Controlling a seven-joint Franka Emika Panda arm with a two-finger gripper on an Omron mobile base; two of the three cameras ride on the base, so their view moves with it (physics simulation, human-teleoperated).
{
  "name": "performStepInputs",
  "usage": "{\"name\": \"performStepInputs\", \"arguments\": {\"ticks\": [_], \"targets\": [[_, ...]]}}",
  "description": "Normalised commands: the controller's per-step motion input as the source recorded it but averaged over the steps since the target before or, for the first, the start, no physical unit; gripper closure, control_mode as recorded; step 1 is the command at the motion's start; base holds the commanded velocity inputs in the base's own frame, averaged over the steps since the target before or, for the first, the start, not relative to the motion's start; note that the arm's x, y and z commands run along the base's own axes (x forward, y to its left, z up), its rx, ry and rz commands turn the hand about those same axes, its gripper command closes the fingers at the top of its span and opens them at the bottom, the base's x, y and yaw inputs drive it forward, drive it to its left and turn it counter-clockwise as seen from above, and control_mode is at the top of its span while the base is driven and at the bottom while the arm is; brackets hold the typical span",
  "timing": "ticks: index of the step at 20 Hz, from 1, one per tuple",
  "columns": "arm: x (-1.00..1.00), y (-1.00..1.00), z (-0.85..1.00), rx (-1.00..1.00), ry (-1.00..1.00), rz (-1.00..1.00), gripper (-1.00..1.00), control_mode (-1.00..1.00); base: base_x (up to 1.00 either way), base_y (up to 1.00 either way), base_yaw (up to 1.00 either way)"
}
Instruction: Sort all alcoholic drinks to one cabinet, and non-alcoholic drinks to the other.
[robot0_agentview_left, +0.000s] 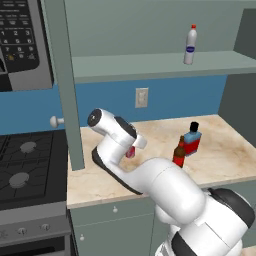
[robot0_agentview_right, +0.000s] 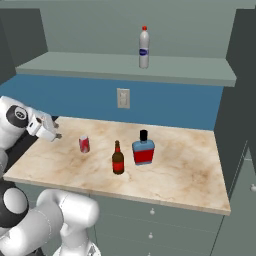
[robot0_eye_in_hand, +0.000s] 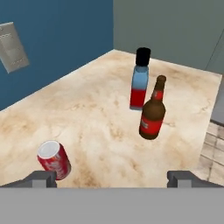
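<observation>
Kitchen's pretty standard here: a beige marble-look counter runs along a blue back wall, with a white outlet plate stuck on that wall just above the countertop. Above it there's an open grey-green cabinet shelf. Below the counter you get grey-green drawers with little round knobs. Off to the left side sits a black gas stove with round burners, right up against the counter edge, and a microwave with a keypad hangs above it.
</observation>
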Motion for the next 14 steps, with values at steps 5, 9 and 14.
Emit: {"name": "performStepInputs", "arguments": {"ticks": [5,9,14], "targets": [[0.08,0.0,-0.17,0.0,-0.08,-0.02,-1.0,-1.0,0.0,0.0,0.0],[0.14,0.02,-0.08,0.0,-0.06,-0.03,-1.0,-1.0,0.0,0.0,0.0],[0.08,0.01,-0.09,0.0,-0.01,-0.09,-1.0,-1.0,0.0,0.0,0.0]]}}
